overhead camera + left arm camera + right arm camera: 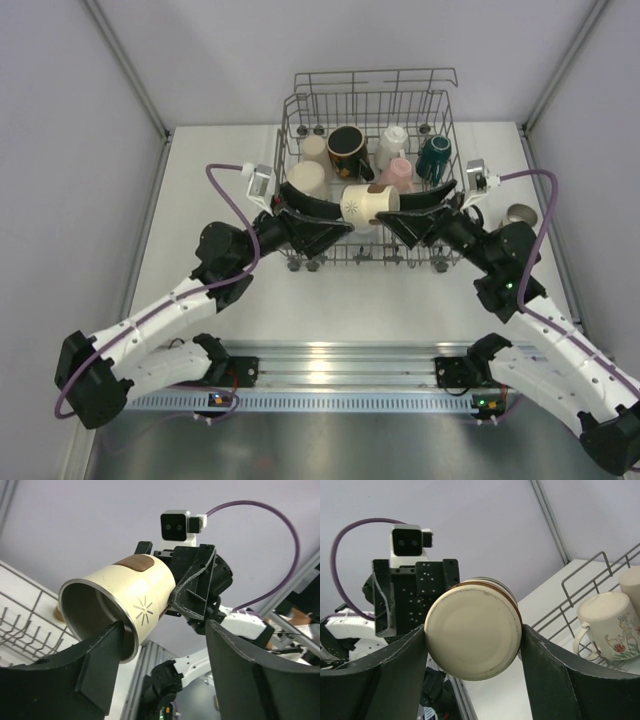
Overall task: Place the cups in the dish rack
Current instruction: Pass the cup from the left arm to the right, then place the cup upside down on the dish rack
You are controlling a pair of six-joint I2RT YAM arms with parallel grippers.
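A cream cup (370, 203) with a starburst mark hangs on its side over the front of the dish rack (370, 85), between both grippers. My right gripper (405, 212) is shut on its base; in the right wrist view both fingers press the sides of the cup's round bottom (472, 635). My left gripper (165, 630) is open, one finger (100, 665) at the cup's mouth (120, 605), the other well clear. Several cups stand in the rack: black (348, 150), white (392, 140), pink (398, 172), dark green (434, 155), cream (307, 180).
A shiny steel cup (521, 214) sits on the table to the right of the rack, close behind my right arm. A cream mug with a drawing (607, 627) shows in the rack in the right wrist view. Grey walls enclose the table on three sides.
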